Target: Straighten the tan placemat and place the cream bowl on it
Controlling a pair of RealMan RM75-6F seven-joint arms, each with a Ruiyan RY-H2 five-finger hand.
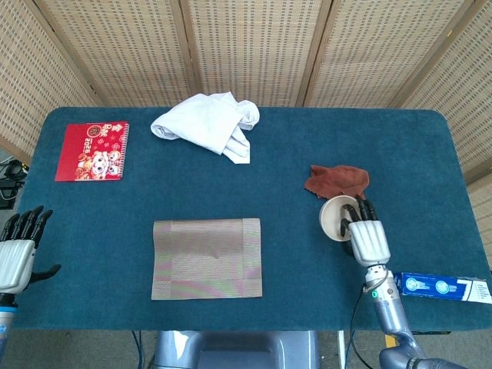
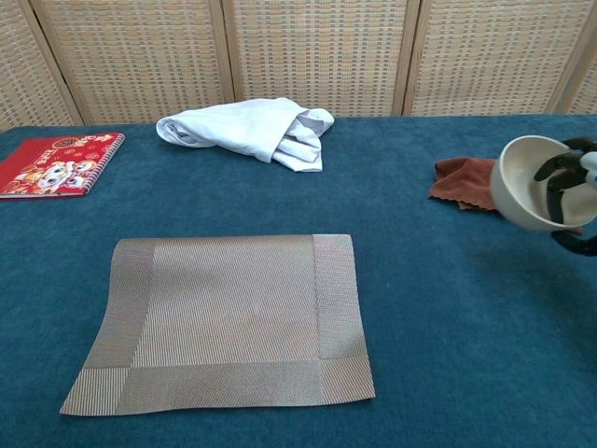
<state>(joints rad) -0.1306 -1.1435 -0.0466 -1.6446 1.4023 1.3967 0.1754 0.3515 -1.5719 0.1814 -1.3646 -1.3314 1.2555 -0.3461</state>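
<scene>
The tan placemat (image 1: 207, 258) (image 2: 229, 319) lies flat in the near middle of the blue table, its edges roughly square to the table. My right hand (image 1: 365, 236) (image 2: 574, 201) grips the cream bowl (image 1: 337, 216) (image 2: 527, 182) by its rim, fingers inside it. The bowl is lifted off the table and tipped toward the left, well right of the placemat. My left hand (image 1: 17, 250) hangs at the table's left edge, fingers spread, holding nothing; the chest view does not show it.
A crumpled white cloth (image 1: 209, 125) (image 2: 252, 129) lies at the back middle. A red notebook (image 1: 93, 151) (image 2: 51, 163) sits back left. A brown rag (image 1: 338, 181) (image 2: 465, 179) lies just behind the bowl. A blue tube box (image 1: 442, 287) rests near the front right edge.
</scene>
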